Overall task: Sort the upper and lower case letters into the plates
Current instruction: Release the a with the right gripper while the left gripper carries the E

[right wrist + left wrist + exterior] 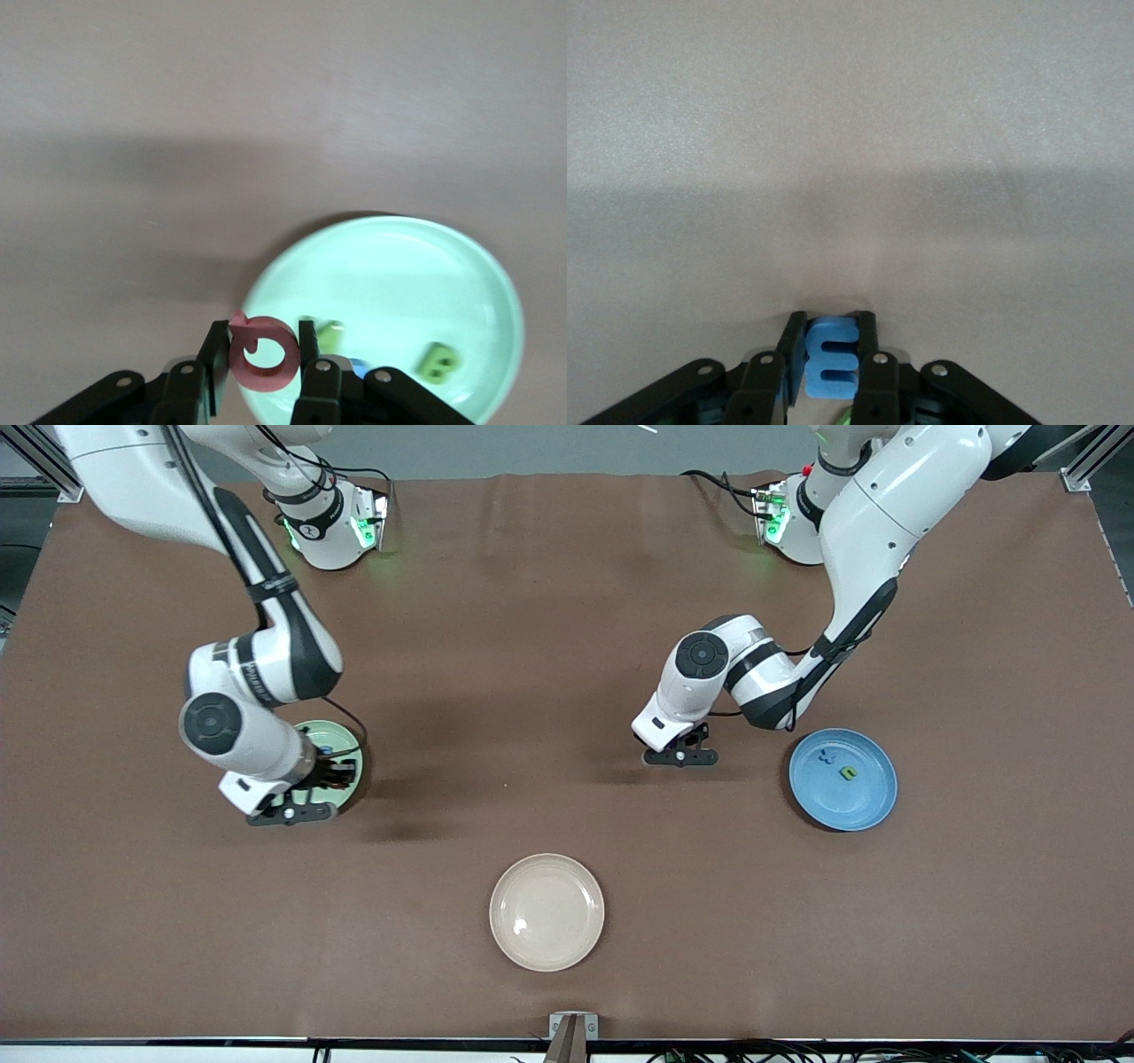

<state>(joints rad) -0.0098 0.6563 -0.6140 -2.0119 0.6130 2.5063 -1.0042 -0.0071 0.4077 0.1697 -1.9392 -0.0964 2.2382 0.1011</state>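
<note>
I see my left gripper [831, 354] squeezing a small flat blue letter m [831, 359], low over the brown table [549, 646], between the two sorting plates. My right gripper [263, 354] is pinching a small flat pink letter Q [261, 354] over the rim of the round light green plate [399, 266]. That plate already has a green B [438, 361] and another green letter [330, 333] in it; I also spot a bit of blue beside them. The round blue plate [873, 802] holds a little blue letter [828, 756] and a little green one [849, 773]. The round cream plate [547, 911] is empty. I think the job is mostly done: only these two held letters and a green one on the table by my left gripper are left to sort.
</note>
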